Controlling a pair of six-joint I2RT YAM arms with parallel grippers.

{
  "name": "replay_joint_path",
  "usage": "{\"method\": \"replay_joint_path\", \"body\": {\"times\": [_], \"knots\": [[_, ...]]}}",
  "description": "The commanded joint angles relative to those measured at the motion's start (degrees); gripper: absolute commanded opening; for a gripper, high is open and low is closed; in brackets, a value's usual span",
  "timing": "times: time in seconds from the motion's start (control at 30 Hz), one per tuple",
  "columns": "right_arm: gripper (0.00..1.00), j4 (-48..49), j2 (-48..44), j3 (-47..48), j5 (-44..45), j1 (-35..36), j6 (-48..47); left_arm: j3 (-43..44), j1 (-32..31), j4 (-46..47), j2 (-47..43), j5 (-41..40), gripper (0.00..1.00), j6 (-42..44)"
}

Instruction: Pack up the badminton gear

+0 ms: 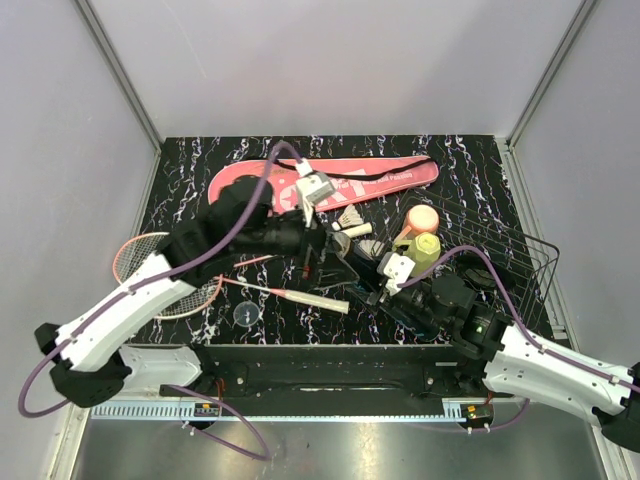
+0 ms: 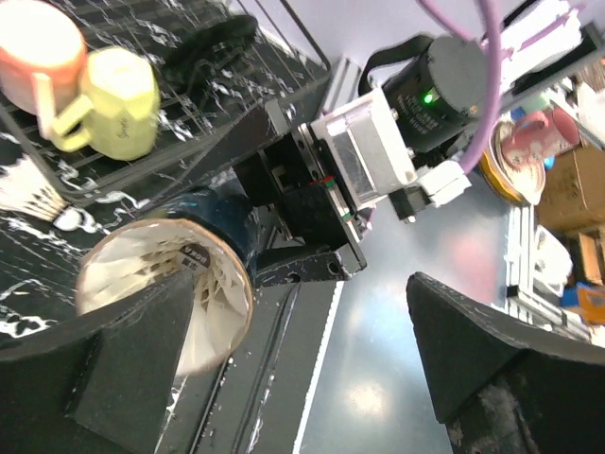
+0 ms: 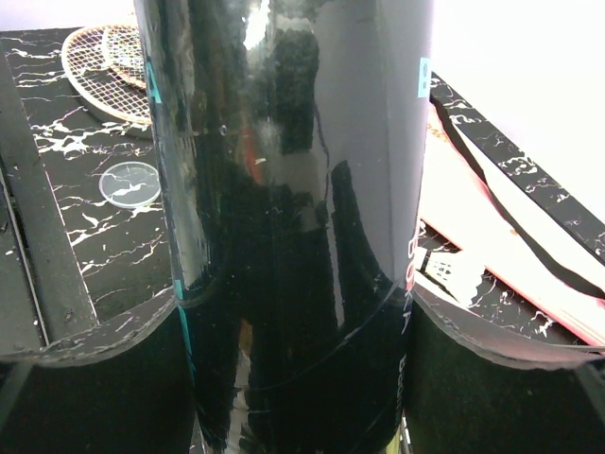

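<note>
Two tools engaged: right tool [image 3: 302, 378] clamps the black tube [image 3: 284, 189] mid-body; left tool [image 2: 302, 369] gapes wide, empty, just off the tube's mouth, feathers [image 2: 142, 284] inside. Shuttle-loading step, I judge. Next: fetch the loose shuttlecock [image 1: 350, 218] near left tool.

We see a black surface [image 1: 190, 180] veined with white like marble, and along its far edge a pink racquet cover [image 1: 390, 176] with white lettering and a black strap. By the left edge the racquets [image 1: 140, 258] have pink-red frames and white handles, the shuttlecocks [image 1: 352, 219] are white, and the tube [image 3: 284, 208] is glossy black with teal markings. Toward the right edge we note a black wire basket [image 1: 515, 255] and a yellow-green cup [image 1: 426, 250] beside a peach one [image 1: 421, 217]. The left arm [image 1: 120, 315] and right arm [image 1: 560, 362] are white with black joints and purple cables.
</note>
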Motion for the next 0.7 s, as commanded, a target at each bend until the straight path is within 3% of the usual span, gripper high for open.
{"method": "replay_joint_path", "body": {"times": [0.0, 0.1, 0.17, 0.23, 0.3, 0.5, 0.67], "knots": [[0.41, 0.9, 1.2, -1.0, -1.2, 0.4, 4.0, 5.1, 2.3, -1.2, -5.9, -6.6, 0.99, 2.0], [0.41, 2.3, 0.8, -2.0, -1.2, 0.3, 5.0, 5.4, 3.8, -1.9, -9.7, -19.8, 0.99, -0.4], [0.41, 2.6, 0.0, -2.4, -1.2, 0.4, 5.3, 4.1, 4.7, -3.5, -11.7, -35.4, 0.99, -3.4], [0.41, 1.7, -1.0, -2.3, -1.2, 0.4, 5.5, 1.9, 8.0, -5.3, -13.6, -42.7, 0.99, -7.5], [0.41, 1.3, -1.8, -2.2, -0.2, 0.3, 5.2, 0.5, 13.8, -5.8, -12.8, -40.8, 0.99, -9.7], [0.41, -0.4, -6.9, -3.1, 2.9, 0.4, 5.2, -4.9, 26.2, -5.3, -2.0, -19.1, 0.94, -15.3], [0.42, -1.6, -11.1, -3.6, 5.0, 0.4, 5.6, -11.4, 26.6, 10.5, 6.6, -1.9, 0.83, -15.7]]}}
